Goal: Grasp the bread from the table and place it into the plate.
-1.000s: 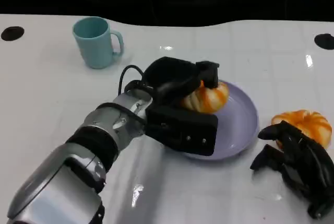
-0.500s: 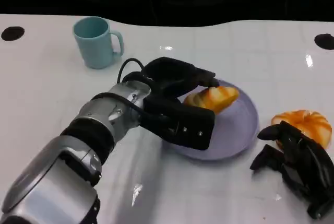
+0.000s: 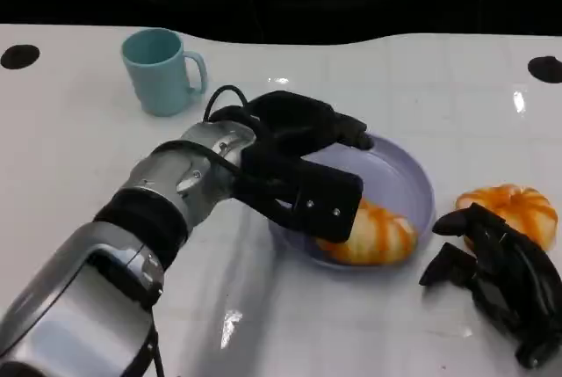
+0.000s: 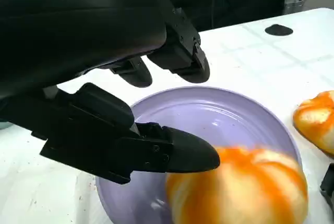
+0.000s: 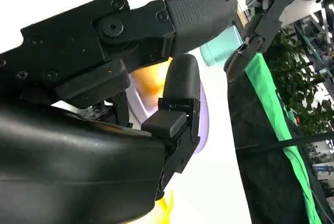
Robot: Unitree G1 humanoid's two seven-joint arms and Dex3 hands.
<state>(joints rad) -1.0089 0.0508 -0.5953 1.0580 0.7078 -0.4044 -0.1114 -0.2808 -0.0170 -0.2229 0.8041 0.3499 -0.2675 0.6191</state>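
Bread [image 3: 373, 235] lay inside the plate [image 3: 413, 185], at its near rim, free of any grip. It looked light and soft, best cupped gently round its sides. Over the plate the left hand [image 3: 303, 162] hung with fingers apart, empty. Beside the plate the right hand [image 3: 496, 276] rested, fingers loosely spread, near a second bun [image 3: 514, 210].

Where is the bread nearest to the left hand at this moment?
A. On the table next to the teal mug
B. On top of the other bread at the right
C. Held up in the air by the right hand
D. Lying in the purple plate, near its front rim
D: the bread lies in the purple plate by its near rim, and the left hand above it holds nothing.
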